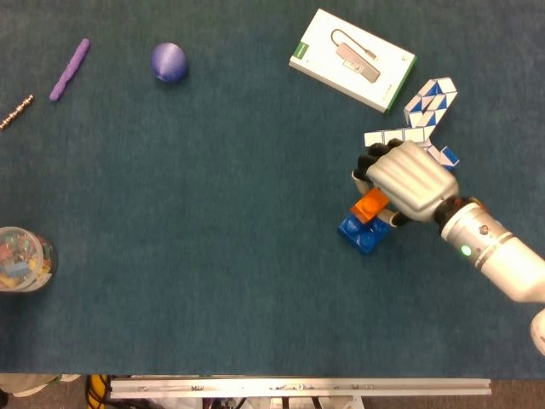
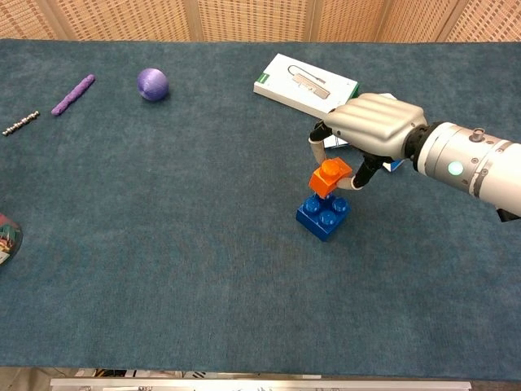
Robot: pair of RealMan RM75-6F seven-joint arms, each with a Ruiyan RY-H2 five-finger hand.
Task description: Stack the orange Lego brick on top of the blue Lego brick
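Note:
My right hand [image 1: 407, 180] [image 2: 370, 130] pinches the small orange Lego brick [image 1: 369, 205] [image 2: 330, 177] between its fingertips. The orange brick hangs just above the blue Lego brick [image 1: 361, 233] [image 2: 322, 215], over its far side; whether the two touch is unclear. The blue brick sits on the blue-green cloth, right of centre, partly hidden by the orange brick in the head view. My left hand shows in neither view.
A white box [image 1: 352, 60] [image 2: 305, 84] and a blue-and-white folding puzzle [image 1: 423, 123] lie behind my right hand. A purple ball [image 1: 169, 62] [image 2: 152, 83], a purple stick [image 1: 70, 69] and a bead chain [image 1: 16, 112] lie far left. A jar of small pieces [image 1: 23, 258] stands at the left edge.

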